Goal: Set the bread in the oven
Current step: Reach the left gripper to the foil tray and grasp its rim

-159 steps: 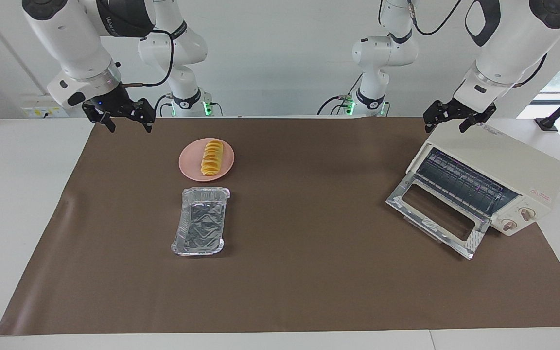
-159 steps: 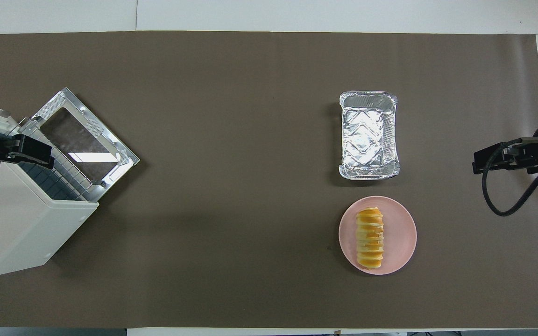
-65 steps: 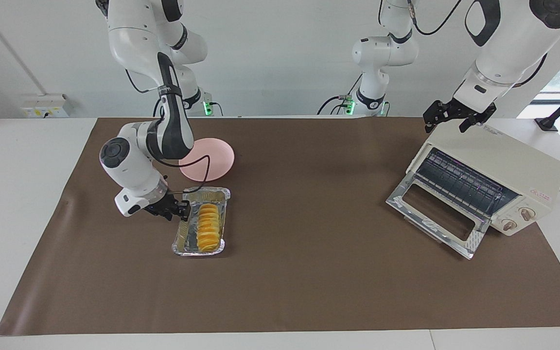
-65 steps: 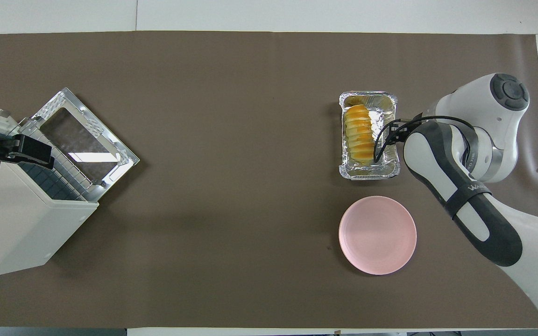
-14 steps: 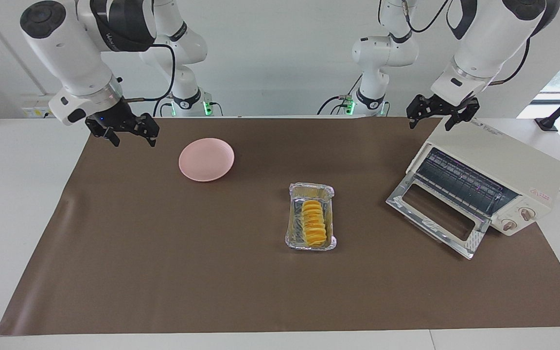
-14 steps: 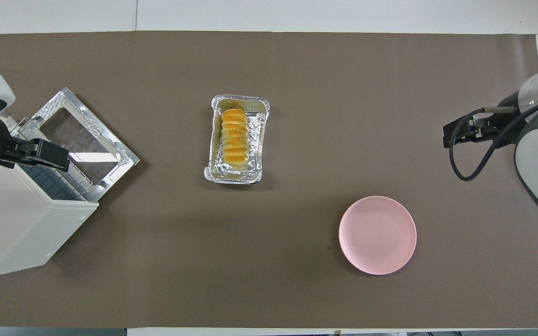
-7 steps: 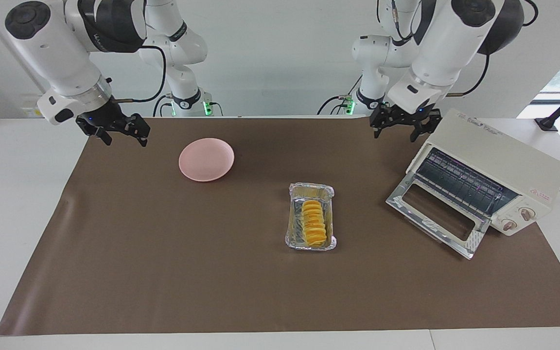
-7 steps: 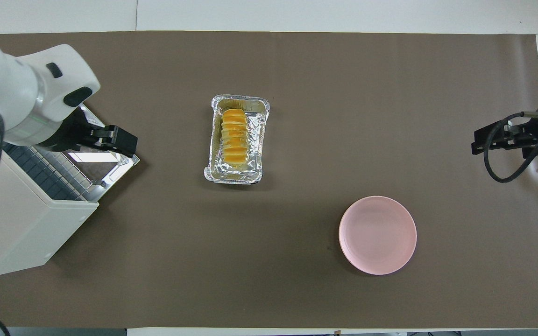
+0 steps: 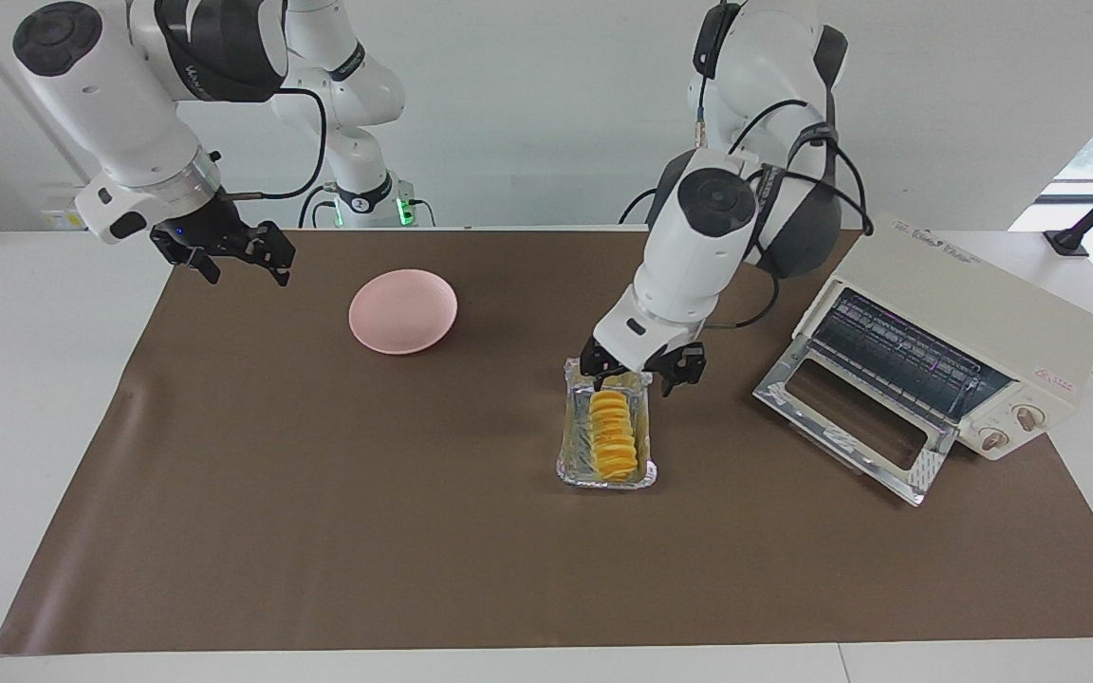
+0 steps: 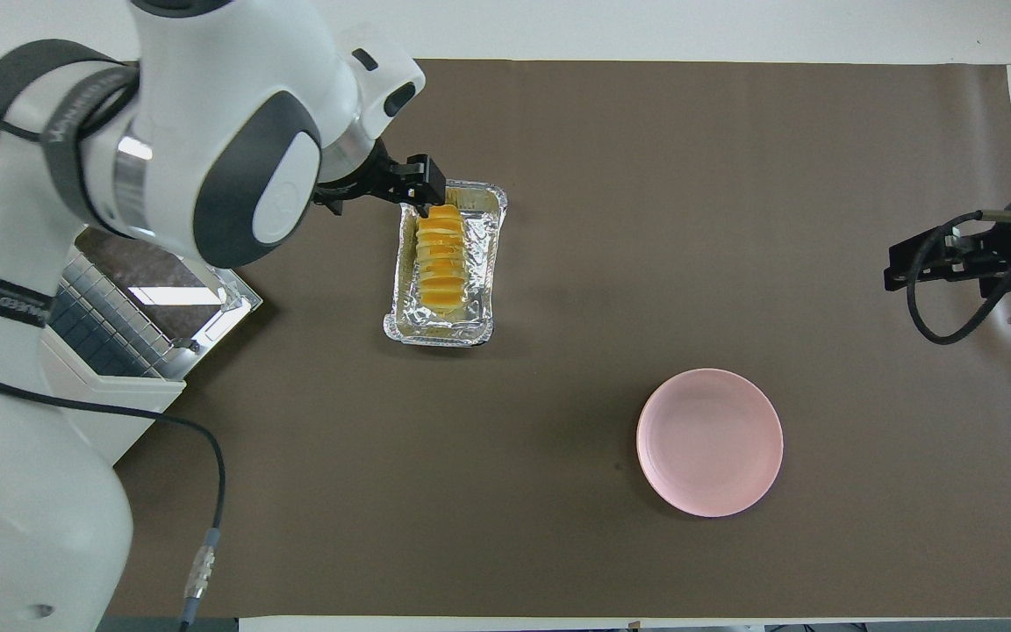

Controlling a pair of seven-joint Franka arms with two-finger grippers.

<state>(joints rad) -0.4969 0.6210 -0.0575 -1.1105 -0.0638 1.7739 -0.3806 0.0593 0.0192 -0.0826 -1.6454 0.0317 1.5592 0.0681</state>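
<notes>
At centre of the facing view: bread (image 9: 612,436), lying in foil tray (image 9: 567,461) on the brown mat.
Left gripper (image 9: 642,372): arm bent steeply down from the top, fingers spread, poised over the tray's upper end.
Oven (image 9: 973,323), right of frame: door dropped open.
Right gripper (image 9: 231,254), upper left: waiting, fingers spread, holding nothing.

Left claw (image 9: 642,373) lowered mid-table, fingers spread; right claw (image 9: 232,254) raised, spread, arm waiting.
</notes>
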